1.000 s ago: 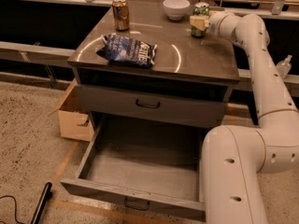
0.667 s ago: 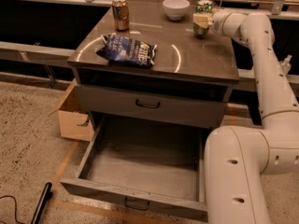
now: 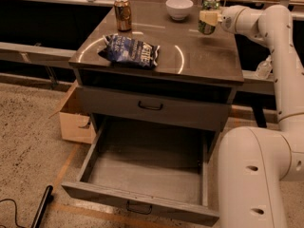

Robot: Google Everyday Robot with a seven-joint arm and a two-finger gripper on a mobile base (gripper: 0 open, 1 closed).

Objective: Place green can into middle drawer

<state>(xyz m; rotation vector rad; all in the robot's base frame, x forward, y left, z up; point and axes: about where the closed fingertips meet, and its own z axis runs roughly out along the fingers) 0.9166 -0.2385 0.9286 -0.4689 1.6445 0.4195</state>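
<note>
**Grey cabinet top: can gripped, drawer waiting**

The grey cabinet top (image 3: 190,63) sits in a dim workspace with a speckled floor, and a cardboard box (image 3: 76,122) stands beside the cabinet's left side. On the top I see a gold-brown can (image 3: 122,13) at the back left, a white bowl (image 3: 179,7) at the back centre and a dark blue chip bag (image 3: 130,51) lying flat towards the front.

My gripper (image 3: 210,17) is at the back right of the top, clenched around the green can (image 3: 206,29), with a pale finger crossing the can's body. The can is upright and looks lifted just clear of the surface, though I can't be sure of the gap.

By my reading, the grasp is done and the lift has begun. The middle drawer (image 3: 142,167) is pulled fully out at the bottom of the cabinet with its floor bare, so opening it is not needed. What remains is the carry forward past the top's front edge, the lowering into the drawer and the release.

Compared with a second ago, the can and gripper sit higher and a little further right. The bag, bowl and gold-brown can have not moved.
</note>
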